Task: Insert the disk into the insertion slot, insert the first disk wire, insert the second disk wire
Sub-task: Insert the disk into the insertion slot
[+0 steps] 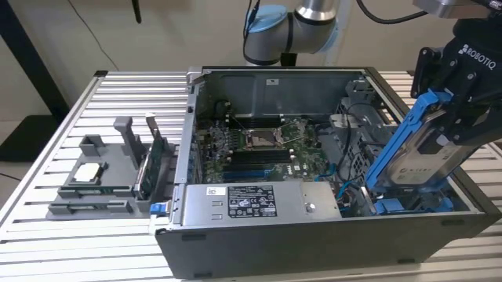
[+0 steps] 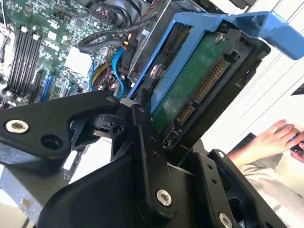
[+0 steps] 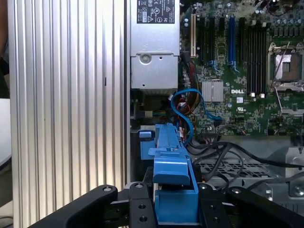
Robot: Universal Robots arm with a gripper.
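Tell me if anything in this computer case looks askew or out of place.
The disk stands steeply tilted, clamped in the jaws of the gripper. Its lower end is at the insertion slot on the exterior view's right, and it is not lying flat in the slot. Nothing looks damaged or spilled.

Far right in the exterior view, the disk (image 1: 427,160) shows dull silver-grey metal and a white paper label, framed in glossy bright-blue plastic. The gripper (image 1: 455,126) clamping it is matt black. The computer case (image 1: 314,249) is matt dark-grey metal, its power supply (image 1: 302,200) bare, faintly shiny sheet metal. At left, a matt grey plastic holder (image 1: 110,155) sits on the ribbed, satin-silver metal table (image 1: 117,88).
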